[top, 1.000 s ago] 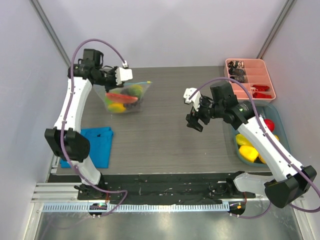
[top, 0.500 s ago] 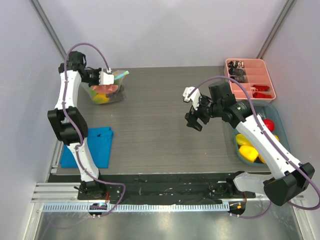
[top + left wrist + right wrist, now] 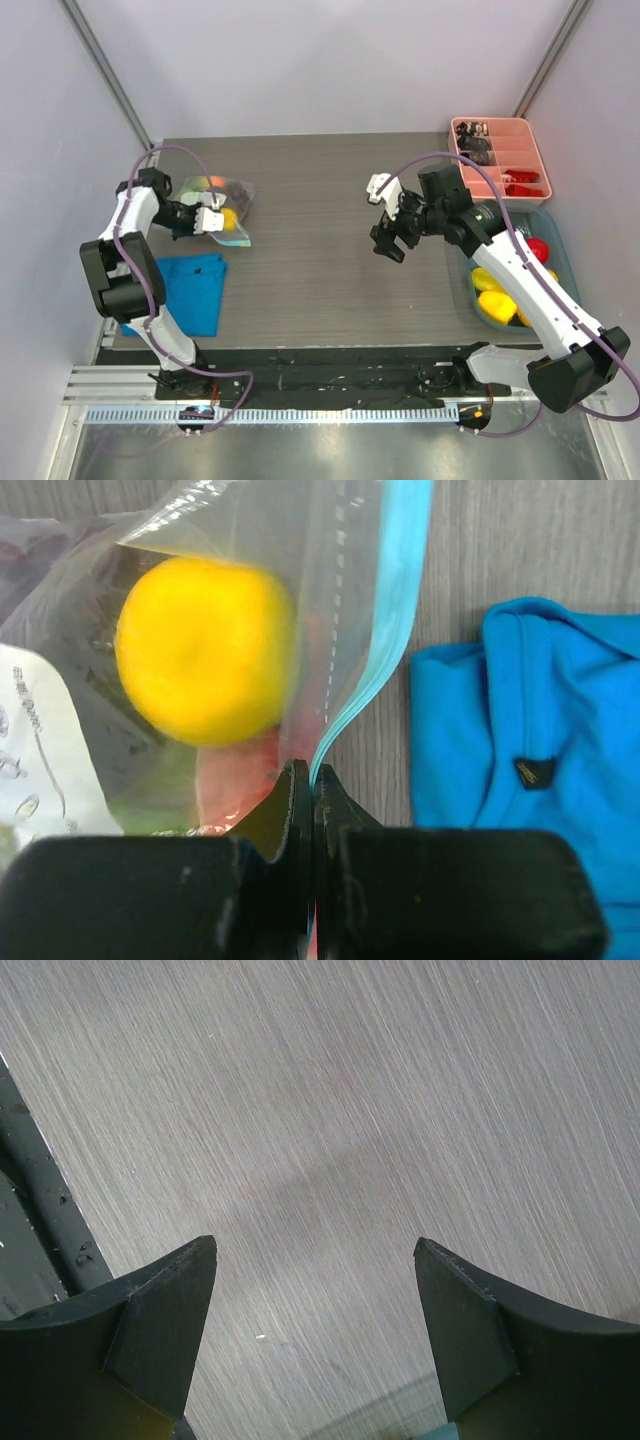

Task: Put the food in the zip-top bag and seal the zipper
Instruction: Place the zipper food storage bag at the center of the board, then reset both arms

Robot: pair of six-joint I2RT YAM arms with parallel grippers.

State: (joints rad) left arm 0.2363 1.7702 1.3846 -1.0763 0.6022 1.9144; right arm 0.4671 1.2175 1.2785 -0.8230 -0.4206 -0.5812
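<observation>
The crinkly transparent zip-top bag [image 3: 225,192] lies near the left edge of the grey wood-grain table [image 3: 320,290]. Its light teal zipper strip [image 3: 395,610] runs along the side facing the flat blue cloth [image 3: 530,780], which lies just beside the bag. The left gripper [image 3: 311,780] is clenched on that strip, its two dark fingers pressed together with the teal edge pinched between them. Inside the bag a round yellow toy fruit [image 3: 205,650] sits close to the strip, with a red piece [image 3: 240,775] below it; the other contents are too blurred to name. Right of the bag a wide stretch of bare table opens out. The right gripper [image 3: 315,1290] hangs above it, well apart from the bag, its fingers spread with nothing between them. Far right of the bag, a pale blue bin [image 3: 560,245] holds yellow toy fruits [image 3: 495,300] and a red one [image 3: 538,248]. Behind the bin, a pink compartment tray [image 3: 500,121] holds small dark and red items.
</observation>
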